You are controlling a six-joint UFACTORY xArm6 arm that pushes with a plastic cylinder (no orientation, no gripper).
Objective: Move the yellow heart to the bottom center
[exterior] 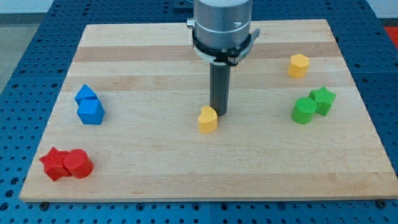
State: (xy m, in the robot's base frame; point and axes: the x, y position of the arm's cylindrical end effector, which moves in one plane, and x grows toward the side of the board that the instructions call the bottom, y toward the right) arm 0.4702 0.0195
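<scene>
Yellow heart (208, 119) sat near the middle of the wooden board (186, 168), a little below centre, with bare wood between it and the board's bottom edge. The rod's tip (219, 112) stood at about one o'clock from the heart, touching it or just beside it; the picture could not settle which. The arm carried no fingers at all, only the straight dark rod, so nothing was clasped and the block could only be shoved.

The heart looked like a small, stiff, light plastic piece, likely to slide easily on the smooth wood and to twist if pressed off-centre. The best place to bear on it seemed to be its top side, at twelve o'clock, so the push ran straight toward six.

Other blocks lay well apart from that path: two blue blocks (89, 107) at nine o'clock, a red pair (66, 164) at about eight, a yellow hexagonal block (298, 65) at two, a green cylinder (304, 110) and a green star (323, 99) at three.
</scene>
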